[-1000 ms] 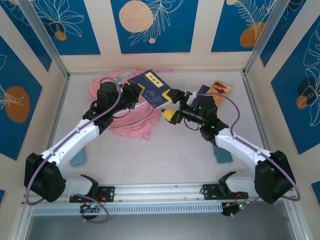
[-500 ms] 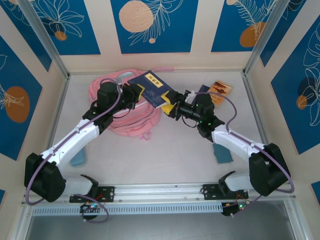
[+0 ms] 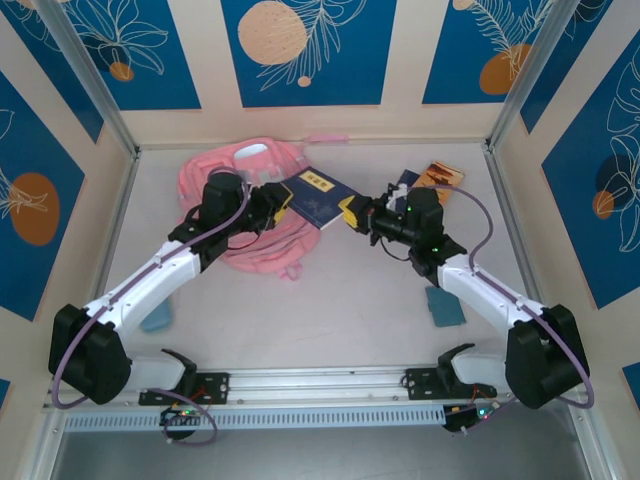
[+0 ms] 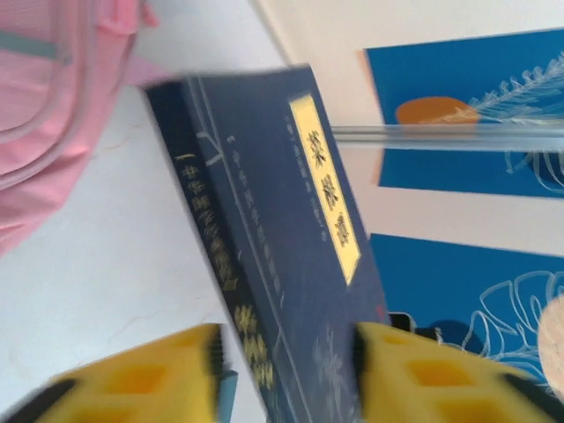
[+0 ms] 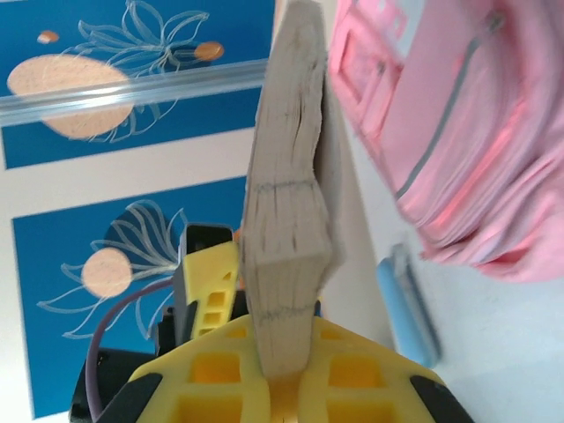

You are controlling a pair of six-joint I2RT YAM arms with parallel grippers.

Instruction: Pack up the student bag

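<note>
The student bag (image 3: pixel 262 252) lies slumped at the back left of the table (image 3: pixel 330 300), pink, with its white patch turned towards the rear wall. A dark blue book (image 3: pixel 315 196) is suspended just beside the bag's right edge, between the two arms. The right end effector (image 3: pixel 351 212) is clamped tight on the book. In the right wrist view the yellow fingers (image 5: pixel 216 357) pinch the grey page edges, and the book stands up out of them with the bag off to the right. The left end effector (image 3: pixel 283 206) reaches across the bag to the book's other end. In the left wrist view its jaws stand partly open on either side of the spine, and a narrow gap shows at one yellow pad (image 4: pixel 154 379), so it has no firm hold.
</note>
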